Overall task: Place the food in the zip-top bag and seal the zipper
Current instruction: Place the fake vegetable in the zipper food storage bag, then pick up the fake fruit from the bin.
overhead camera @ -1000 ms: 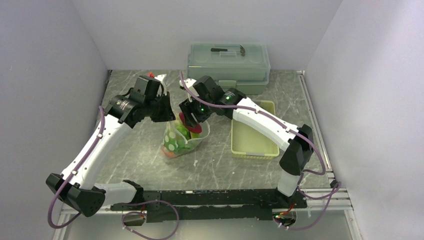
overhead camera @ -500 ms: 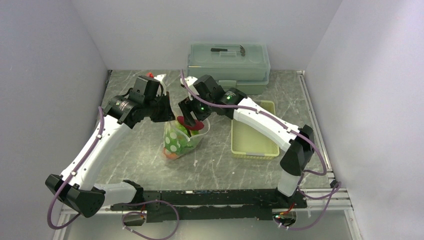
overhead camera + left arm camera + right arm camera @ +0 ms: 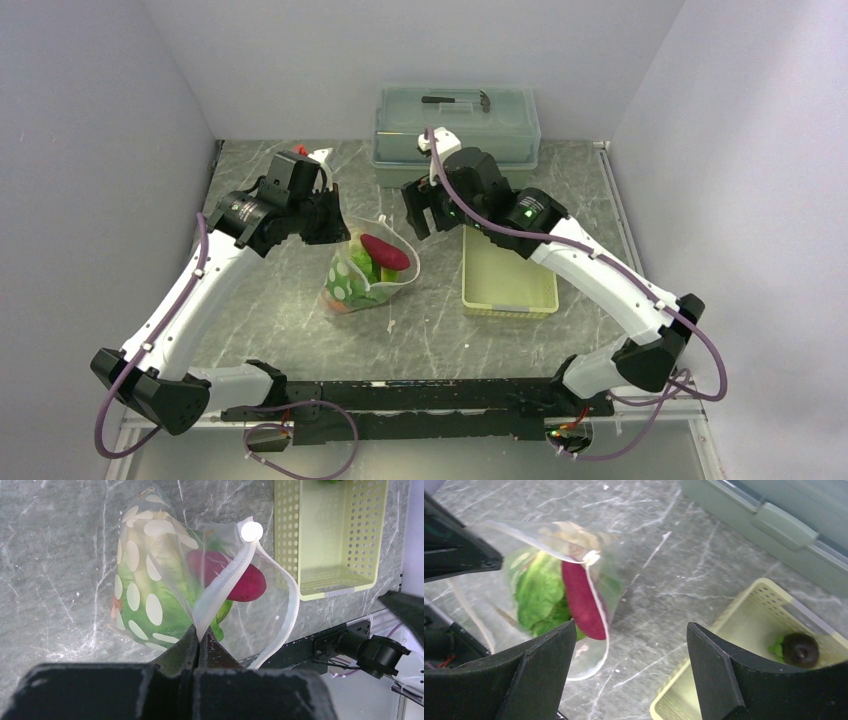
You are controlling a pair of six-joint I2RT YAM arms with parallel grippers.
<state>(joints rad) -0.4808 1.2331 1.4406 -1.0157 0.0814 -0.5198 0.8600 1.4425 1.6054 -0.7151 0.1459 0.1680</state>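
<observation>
The polka-dot zip-top bag (image 3: 362,278) stands open on the table, holding green lettuce (image 3: 165,610) and the magenta root (image 3: 385,252), which pokes out of the mouth. My left gripper (image 3: 200,635) is shut on the bag's zipper strip (image 3: 222,595) and holds the mouth up. My right gripper (image 3: 425,212) is open and empty, above the table between the bag and the tray. In the right wrist view the bag (image 3: 549,580) is at left and a dark round piece (image 3: 800,649) lies in the yellow-green tray (image 3: 744,620).
The yellow-green perforated tray (image 3: 507,262) sits right of the bag. A lidded grey-green box (image 3: 457,130) stands at the back, close behind my right gripper. Walls close in on the left, back and right.
My right gripper let go of the magenta root in the bag's mouth, opened, and pulled back up and to the right. The left gripper kept its hold on the bag.
</observation>
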